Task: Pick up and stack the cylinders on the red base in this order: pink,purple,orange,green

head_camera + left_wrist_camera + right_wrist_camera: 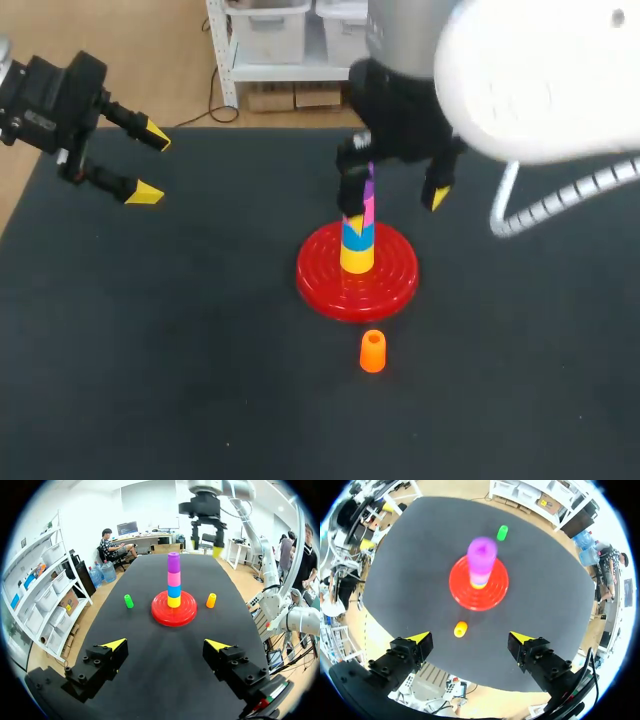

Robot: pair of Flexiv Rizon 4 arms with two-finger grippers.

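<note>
Stack (pixel 358 245) top partly behind right pincer (pixel 393 200)

I count one red base (pixel 160 611) and six cylinders: one yellow cylinder (pixel 174 601), one blue cylinder (pixel 174 591), one pink cylinder (pixel 174 579) and one purple cylinder (pixel 173 562) stacked on it, one orange cylinder (pixel 211 600) and one green cylinder (pixel 129 601) lying loose

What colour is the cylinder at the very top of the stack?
The top cylinder is purple; the left wrist view shows it best.
</note>
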